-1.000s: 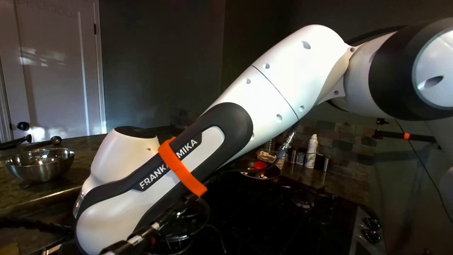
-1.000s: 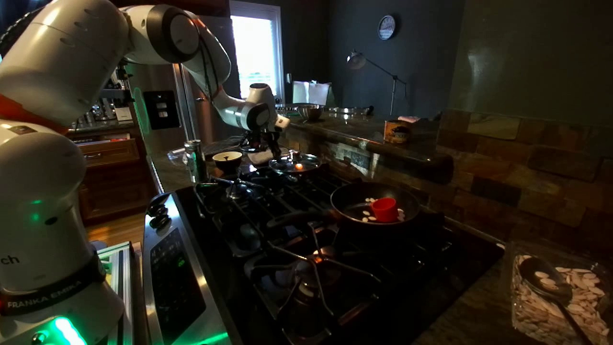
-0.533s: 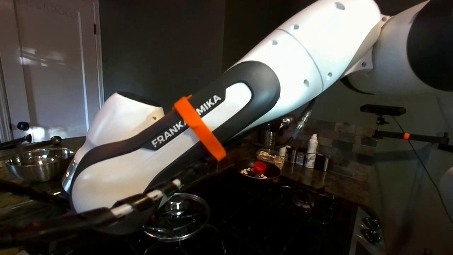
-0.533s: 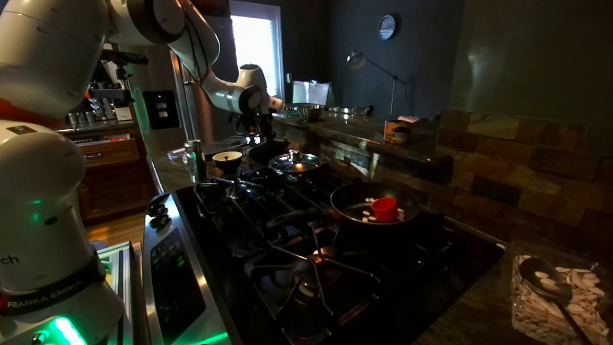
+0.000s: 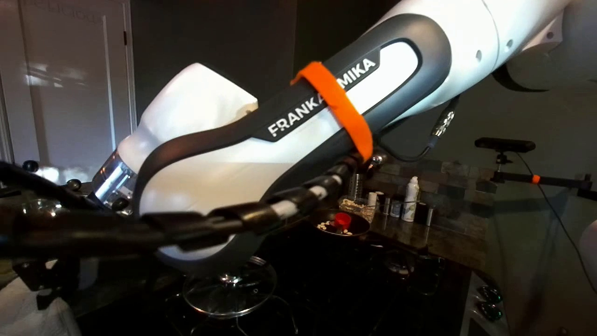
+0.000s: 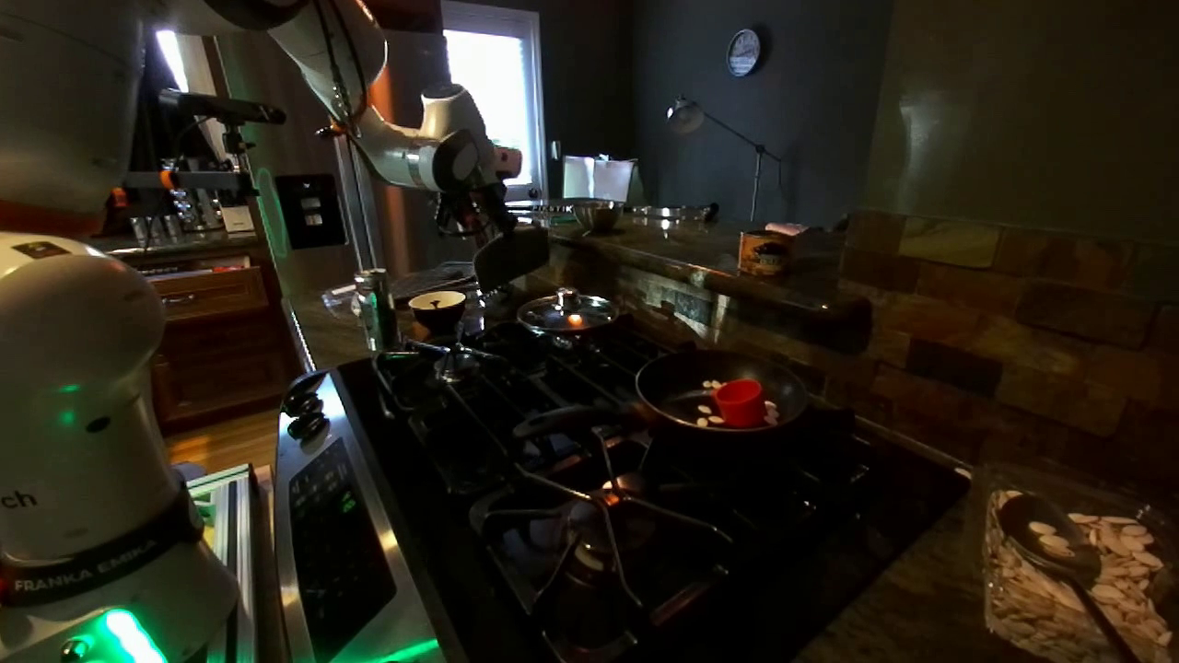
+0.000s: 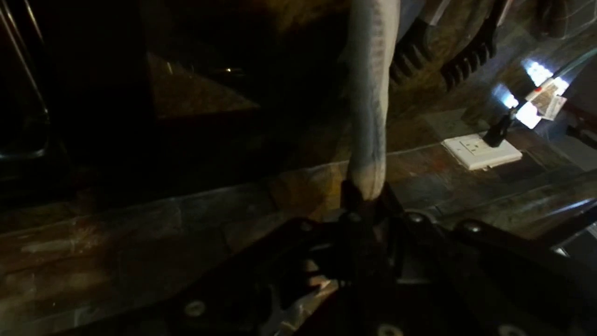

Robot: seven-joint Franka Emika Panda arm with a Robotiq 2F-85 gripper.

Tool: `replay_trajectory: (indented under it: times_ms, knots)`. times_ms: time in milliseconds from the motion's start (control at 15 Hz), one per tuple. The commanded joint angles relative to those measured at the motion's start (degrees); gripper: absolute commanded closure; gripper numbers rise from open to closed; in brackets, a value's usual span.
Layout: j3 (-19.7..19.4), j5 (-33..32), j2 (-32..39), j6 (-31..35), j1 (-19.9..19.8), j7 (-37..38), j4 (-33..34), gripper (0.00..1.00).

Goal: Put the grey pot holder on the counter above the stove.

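Wrist view, from the left: deep shadow above a strip of tiled face [image 7: 289, 196], then, just right of centre, the grey pot holder [image 7: 373, 93], seen edge-on and upright in the frame. The gripper [image 7: 368, 193] has its fingers [image 7: 391, 201] pinched on the cloth's near edge. Farther right come dark toothed utensils [image 7: 468, 53] and a white outlet [image 7: 480, 151] with a plug [image 7: 499, 130] in it.

In an exterior view, again from the left, a pale-lined bowl [image 6: 437, 308] stands on the worktop [image 6: 321, 336]; right of it the pot holder hangs tilted in the air, touching nothing below that I can see. Next is the glass lid [image 6: 566, 313] at the far end of the black stove [image 6: 792, 534], then the raised counter [image 6: 654, 243], bearing a steel bowl [image 6: 597, 216] and a can [image 6: 764, 253].

Grasp and lift look done. The pot holder seems roughly level with the counter's edge but not over it, though depth is hard to judge. Left to do, as I read it: carry it across that edge, lower it, let go.
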Motion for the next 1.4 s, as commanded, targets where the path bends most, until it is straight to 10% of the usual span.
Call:
replay_trajectory:
  times_ms: [0,333,800,1200,1333]
  knots:
    - [2.43,0.58,-6.26,5.93,-2.10,-2.13,-7.39,0.97]
    - [7.63,3.58,-13.47,4.65,-5.60,-4.96,-11.91,0.97]
    - [0.21,-3.12,-22.94,21.52,-4.22,5.44,-20.68,0.97]
    - [3.22,19.13,-24.45,40.41,-12.76,-6.34,-28.13,0.97]
    - [3.92,15.23,-23.67,37.92,-14.38,-4.31,-26.09,0.89]
